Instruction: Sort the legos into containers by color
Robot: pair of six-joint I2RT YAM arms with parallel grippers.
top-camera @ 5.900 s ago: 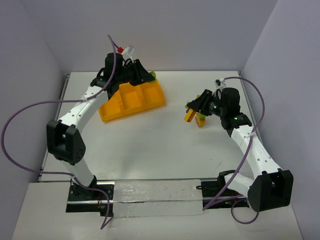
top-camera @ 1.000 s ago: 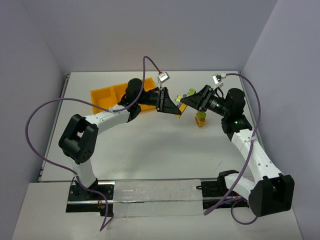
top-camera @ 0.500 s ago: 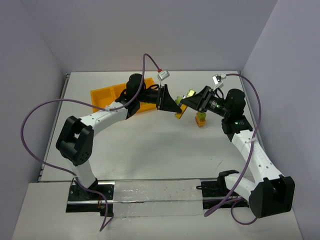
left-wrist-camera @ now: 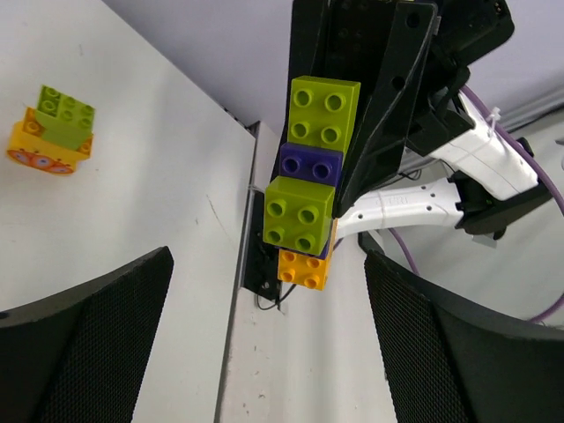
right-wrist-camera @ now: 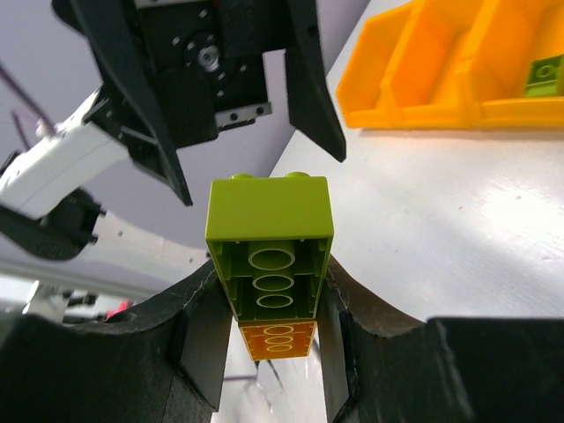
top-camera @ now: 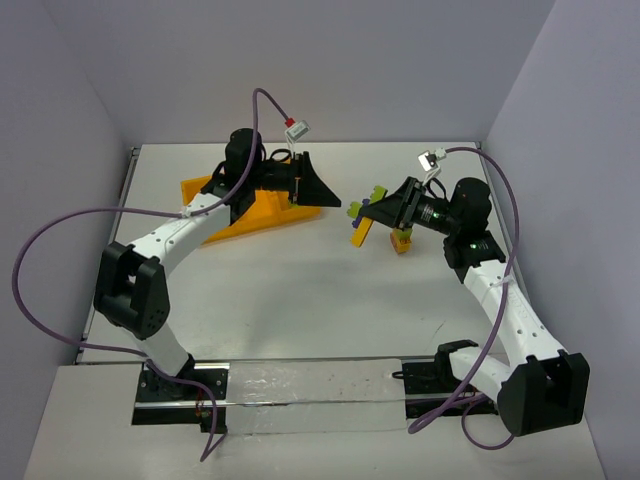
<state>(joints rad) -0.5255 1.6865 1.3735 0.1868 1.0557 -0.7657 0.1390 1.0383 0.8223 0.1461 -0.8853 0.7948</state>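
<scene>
Breaking up a mixed stack, by the look of it. Right gripper point(top-camera: 380, 206) clenched on the stack of legos point(top-camera: 362, 216), raised off the table point(top-camera: 300, 300) just right of centre: lime green, dark purple, lime green, orange-yellow at the free end. Left gripper point(top-camera: 325, 195) spread wide, grasping nothing, just right of the tray point(top-camera: 200, 190) at far left, facing the stack but apart from it. Smaller green-on-orange pair point(top-camera: 402, 240) lying on the table near the right arm; one lime green brick point(right-wrist-camera: 546, 75) already in a tray compartment. Next, probably: slide the open fingers over the free end brick, close, twist it off against the right grip, then carry it to its matching compartment.
</scene>
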